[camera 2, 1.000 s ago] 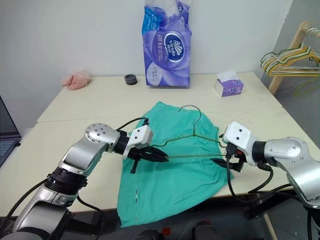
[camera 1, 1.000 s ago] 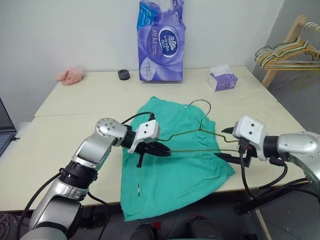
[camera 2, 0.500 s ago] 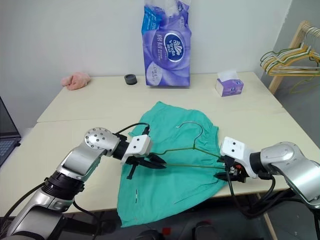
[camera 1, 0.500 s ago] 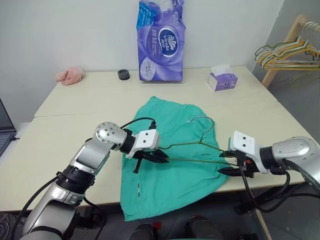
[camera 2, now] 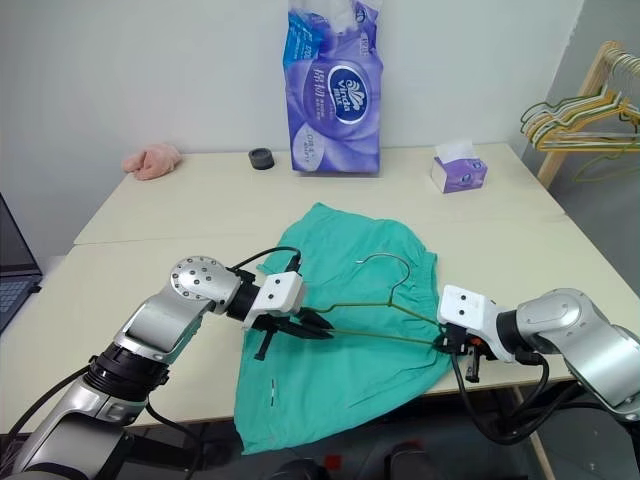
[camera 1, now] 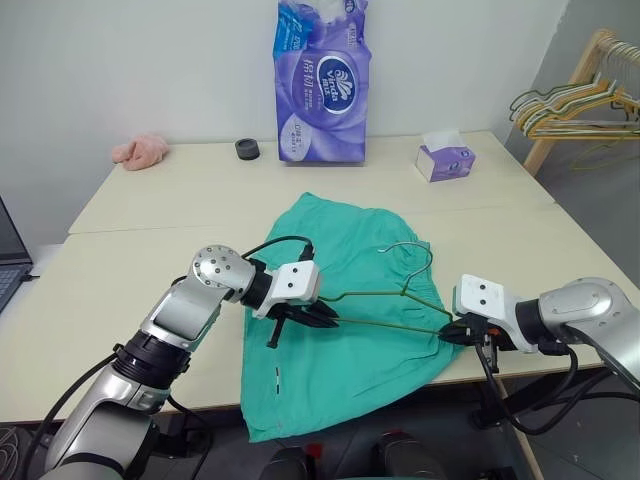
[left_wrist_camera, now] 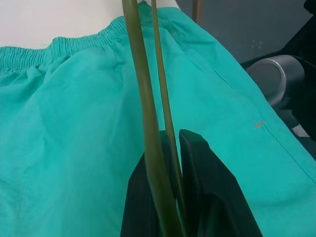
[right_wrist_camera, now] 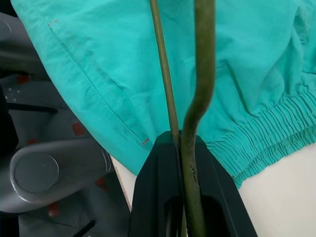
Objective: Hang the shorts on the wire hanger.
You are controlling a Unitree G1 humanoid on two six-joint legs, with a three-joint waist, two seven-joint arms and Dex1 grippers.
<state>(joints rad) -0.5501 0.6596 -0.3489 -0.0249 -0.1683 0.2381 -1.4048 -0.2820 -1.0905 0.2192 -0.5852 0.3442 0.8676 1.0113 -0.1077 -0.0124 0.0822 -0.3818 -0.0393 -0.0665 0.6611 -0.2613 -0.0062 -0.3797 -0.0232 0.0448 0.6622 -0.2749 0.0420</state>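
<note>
Both grippers clamp the wire hanger (camera 1: pixel 385 300): left gripper (camera 1: pixel 325 318) at one end, right gripper (camera 1: pixel 455 333) at the other, holding it above the shorts (camera 1: pixel 340 350), which lie flat on the table (camera 1: pixel 150 250), hem overhanging its front edge. Risk: uneven pulling could bend the wire or slip it free.

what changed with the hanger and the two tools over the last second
The right tool came down and shut on the right corner of the wire hanger; its fingers stood open a second ago. The hanger dropped closer to the shorts as the right tool came down with it. The left tool stayed clamped on the left corner; the shorts lay still.
</note>
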